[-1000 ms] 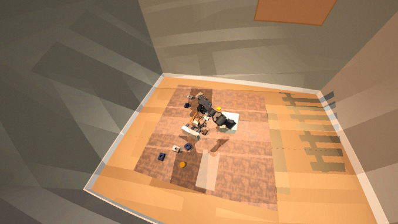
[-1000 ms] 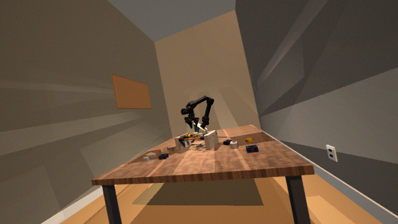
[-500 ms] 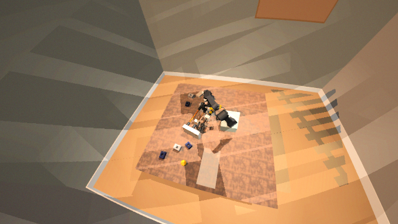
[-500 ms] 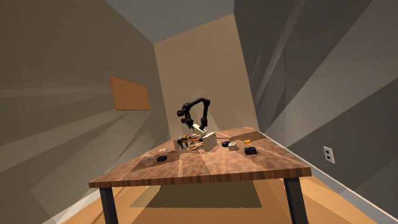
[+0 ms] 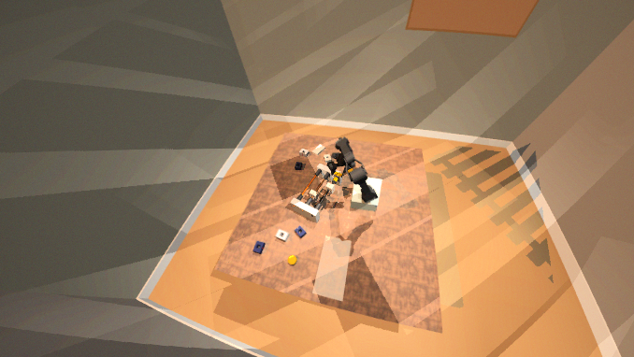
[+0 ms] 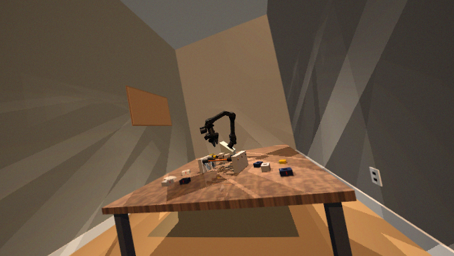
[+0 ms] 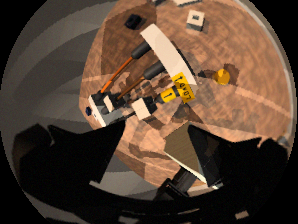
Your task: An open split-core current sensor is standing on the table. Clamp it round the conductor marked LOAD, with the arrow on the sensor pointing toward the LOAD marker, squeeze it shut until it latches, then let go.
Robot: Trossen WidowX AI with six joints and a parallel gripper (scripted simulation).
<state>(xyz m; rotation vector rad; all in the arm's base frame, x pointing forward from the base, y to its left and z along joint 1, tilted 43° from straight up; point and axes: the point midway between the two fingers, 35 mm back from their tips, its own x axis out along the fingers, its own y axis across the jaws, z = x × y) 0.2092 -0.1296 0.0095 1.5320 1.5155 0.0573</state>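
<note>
My gripper is open and empty, raised above the table beside the conductor rack. The rack has a far pale panel and a near pale panel. The LOAD conductor is dark, with a yellow LOAD marker at the far panel. A white block, seemingly the sensor, sits on this conductor, outside my fingers. Its arrow and whether its latch is closed cannot be seen. Another white block sits near a neighbouring conductor.
An orange conductor runs along the rack's outer side. Beyond the far panel are a dark block, a white block and a yellow disc. Blue blocks and another yellow disc lie beyond the near panel.
</note>
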